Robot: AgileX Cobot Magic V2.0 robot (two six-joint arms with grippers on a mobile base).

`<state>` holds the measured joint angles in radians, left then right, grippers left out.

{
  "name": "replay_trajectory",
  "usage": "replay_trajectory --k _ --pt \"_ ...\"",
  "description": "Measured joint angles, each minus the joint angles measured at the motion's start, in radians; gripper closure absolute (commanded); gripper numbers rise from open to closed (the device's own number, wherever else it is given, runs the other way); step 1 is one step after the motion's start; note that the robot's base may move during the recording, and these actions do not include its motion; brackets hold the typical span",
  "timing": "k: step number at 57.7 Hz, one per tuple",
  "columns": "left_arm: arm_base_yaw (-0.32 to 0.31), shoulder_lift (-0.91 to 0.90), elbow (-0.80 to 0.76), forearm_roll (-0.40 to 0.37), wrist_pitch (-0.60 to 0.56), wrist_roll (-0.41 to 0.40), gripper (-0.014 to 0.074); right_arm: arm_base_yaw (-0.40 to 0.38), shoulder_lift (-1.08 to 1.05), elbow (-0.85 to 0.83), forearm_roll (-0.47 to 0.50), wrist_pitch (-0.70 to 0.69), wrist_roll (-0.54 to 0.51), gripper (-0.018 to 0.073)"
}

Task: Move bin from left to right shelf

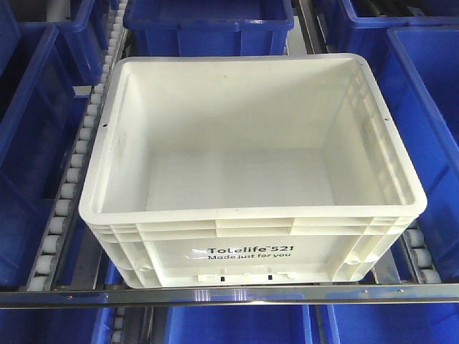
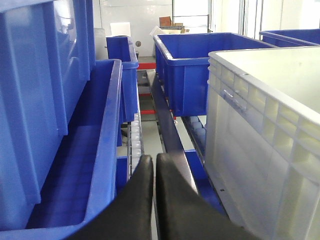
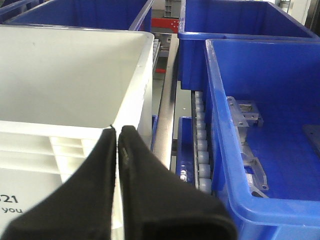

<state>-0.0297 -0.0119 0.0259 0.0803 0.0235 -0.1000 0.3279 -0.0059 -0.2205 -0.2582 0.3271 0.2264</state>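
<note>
The white bin (image 1: 251, 172) sits empty on a roller lane in the middle of the front view, with black print "Totelife 521 Made just for you" on its near side. No gripper shows in that view. In the left wrist view the bin (image 2: 270, 130) stands to the right, and my left gripper (image 2: 154, 159) is shut and empty, left of the bin's left wall, over the lane rail. In the right wrist view the bin (image 3: 65, 85) fills the left, and my right gripper (image 3: 117, 131) is shut and empty at its near right corner.
Blue bins surround the white one: left (image 1: 29, 143), right (image 1: 430, 122), behind (image 1: 208, 25) and on the level below (image 1: 237, 326). Roller tracks (image 1: 72, 179) run beside the lane. A metal bar (image 1: 229, 294) crosses the shelf's front edge. The blue bin at right holds metal brackets (image 3: 245, 125).
</note>
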Motion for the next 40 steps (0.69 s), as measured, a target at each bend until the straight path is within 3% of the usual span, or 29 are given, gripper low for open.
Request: replay_trajectory --k 40 --pt "0.0 0.0 0.0 0.002 0.0 -0.007 0.0603 0.0 0.0 0.0 0.0 0.0 0.0 0.0567"
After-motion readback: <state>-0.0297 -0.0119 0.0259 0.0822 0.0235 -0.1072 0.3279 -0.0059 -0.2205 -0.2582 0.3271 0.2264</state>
